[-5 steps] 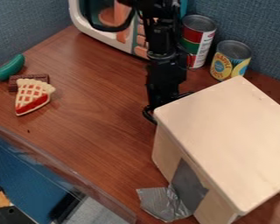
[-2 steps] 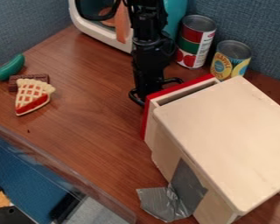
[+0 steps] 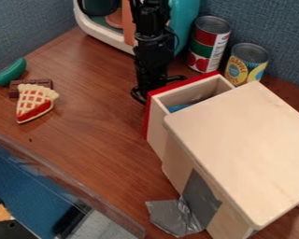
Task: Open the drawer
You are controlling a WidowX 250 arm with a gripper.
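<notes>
Blue-grey walls [image 3: 274, 28] stand behind a tabletop [image 3: 96, 140] — brown, wood-grained.

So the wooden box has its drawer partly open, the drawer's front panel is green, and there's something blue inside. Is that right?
Not quite: the front panel is red, not green, as the camera view shows. The drawer of the wooden box is indeed partly open, with something blue inside.

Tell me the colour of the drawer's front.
The drawer's front is red, seen best in the camera view.
</notes>
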